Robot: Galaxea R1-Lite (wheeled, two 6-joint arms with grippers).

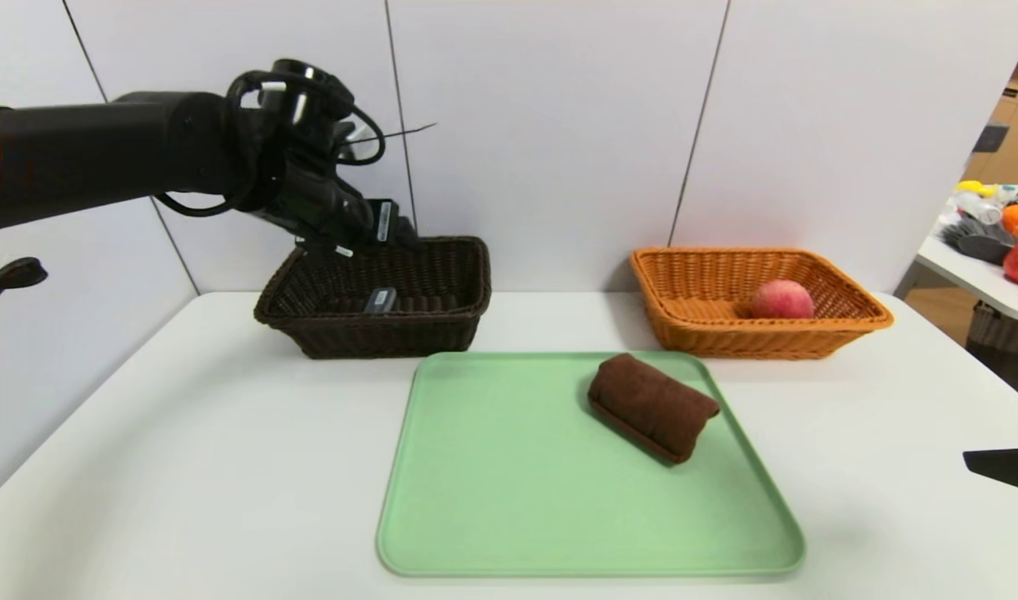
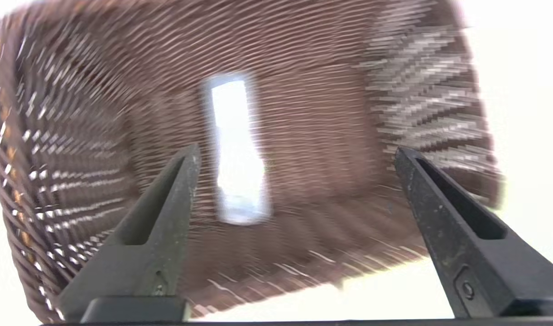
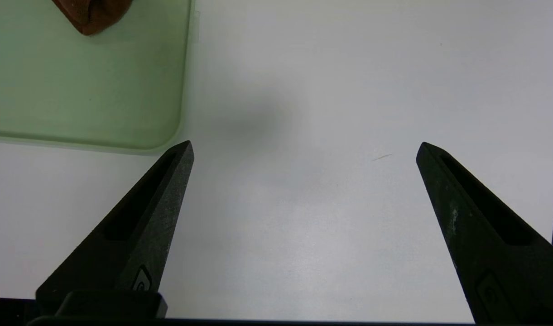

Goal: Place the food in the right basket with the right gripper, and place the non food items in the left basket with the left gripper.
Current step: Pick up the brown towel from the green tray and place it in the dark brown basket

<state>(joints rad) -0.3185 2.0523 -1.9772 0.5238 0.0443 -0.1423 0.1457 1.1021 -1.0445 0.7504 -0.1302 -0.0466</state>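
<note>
My left gripper hangs open over the dark brown left basket, jaws wide apart with nothing between them. A small pale oblong item lies on that basket's floor, below the fingers and apart from them. A pink-red fruit sits in the orange right basket. A rolled brown towel lies on the green tray, towards its right side. My right gripper stands open and empty over bare white table, just off the tray's corner.
Both baskets stand at the back of the white table against the wall, with the tray in front between them. A second table with several loose items stands at the far right.
</note>
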